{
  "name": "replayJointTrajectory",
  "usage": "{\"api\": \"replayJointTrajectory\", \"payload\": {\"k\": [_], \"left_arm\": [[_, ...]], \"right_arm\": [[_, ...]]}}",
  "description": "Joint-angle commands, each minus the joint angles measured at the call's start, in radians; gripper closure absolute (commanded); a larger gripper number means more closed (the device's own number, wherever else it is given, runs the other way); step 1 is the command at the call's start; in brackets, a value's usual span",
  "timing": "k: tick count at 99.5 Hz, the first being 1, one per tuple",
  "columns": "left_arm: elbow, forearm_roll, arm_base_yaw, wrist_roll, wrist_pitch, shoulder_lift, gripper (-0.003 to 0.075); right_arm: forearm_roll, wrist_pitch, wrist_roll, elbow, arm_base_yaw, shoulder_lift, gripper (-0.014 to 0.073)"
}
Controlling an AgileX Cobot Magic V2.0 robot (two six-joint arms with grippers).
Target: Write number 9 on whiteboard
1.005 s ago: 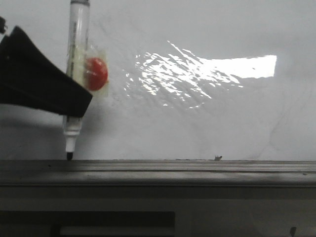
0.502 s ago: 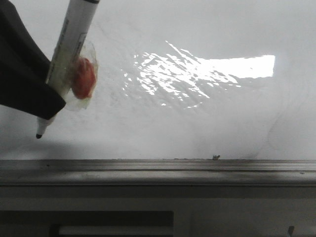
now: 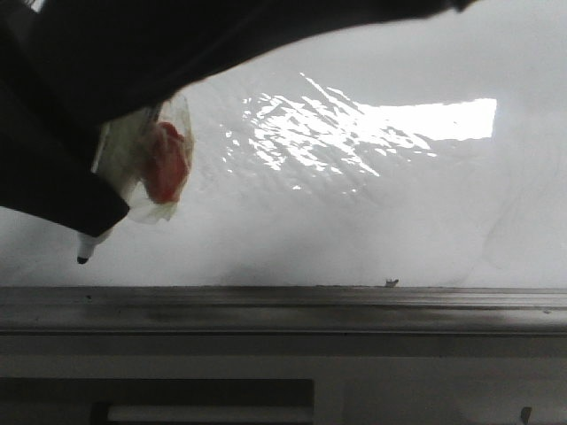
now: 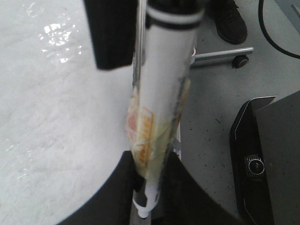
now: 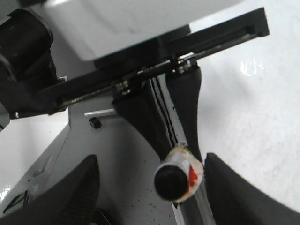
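The whiteboard point(image 3: 372, 212) is glossy white-grey with a glare patch and a grey ledge point(image 3: 354, 305) along its lower edge. No stroke of the number 9 shows on it. My left gripper point(image 3: 97, 221) is shut on a white marker point(image 4: 164, 84) that has yellowish tape and a red patch point(image 3: 164, 164). The marker leans, and its black tip point(image 3: 82, 259) hangs just above the ledge at the far left. My right gripper point(image 5: 152, 161) is open, with its fingers on either side of the marker's black back end point(image 5: 171, 182). Its dark arm point(image 3: 221, 35) crosses the top of the front view.
A tiny short black dash point(image 3: 390, 283) sits on the board just above the ledge. The left wrist view shows the speckled floor beside the board, with a chair castor point(image 4: 240, 60), a shoe point(image 4: 232, 21) and a black box point(image 4: 267, 159).
The marker went from upright with its tip at the ledge to tilted, with the tip further left and slightly raised. The right arm has come in across the top over the marker's back end.
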Motion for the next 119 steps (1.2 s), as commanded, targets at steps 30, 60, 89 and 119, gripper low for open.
{"api": "replayJointTrajectory", "payload": {"k": [30,60,89,119], "left_arm": [[-0.038,-0.037,-0.009,0.0,-0.04,-0.021,0.0741],[-0.042,-0.043,-0.009,-0.026,-0.049,-0.025,0.074],[-0.085,-0.04,0.069,-0.307,-0.102,-0.211,0.0317],[-0.079,-0.04,0.279,-0.465,-0.092,-0.485,0.023]], "right_arm": [[0.114,-0.044,-0.014,-0.066,0.003,0.087,0.0362],[0.11,-0.018,-0.014,-0.066,0.003,0.089,0.0655],[-0.086,0.331,0.163,-0.187,-0.057,0.044,0.0654],[-0.785,0.639,0.63,-0.444,-0.018,-0.044,0.0623]]}}
